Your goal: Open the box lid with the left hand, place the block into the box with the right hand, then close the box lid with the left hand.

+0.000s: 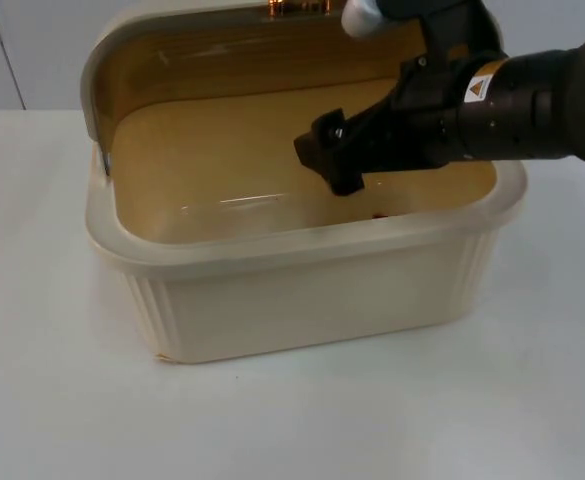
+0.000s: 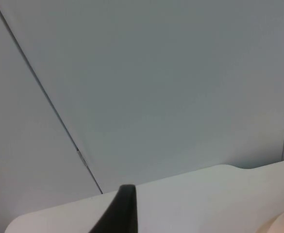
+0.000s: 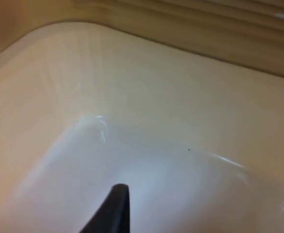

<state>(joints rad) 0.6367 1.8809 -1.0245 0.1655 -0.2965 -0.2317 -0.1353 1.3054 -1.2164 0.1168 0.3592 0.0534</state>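
Cream ribbed box (image 1: 302, 300), lid (image 1: 172, 40) raised; right tool (image 1: 330, 160) inside.

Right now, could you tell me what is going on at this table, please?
The cream plastic box stands on the white table top with its lid raised at the back. The right gripper reaches down into the open box, above its pale floor. A small red spot, perhaps the block, shows just behind the front wall; I cannot tell more. The left gripper is up by the lid's edge, facing the grey partition wall.
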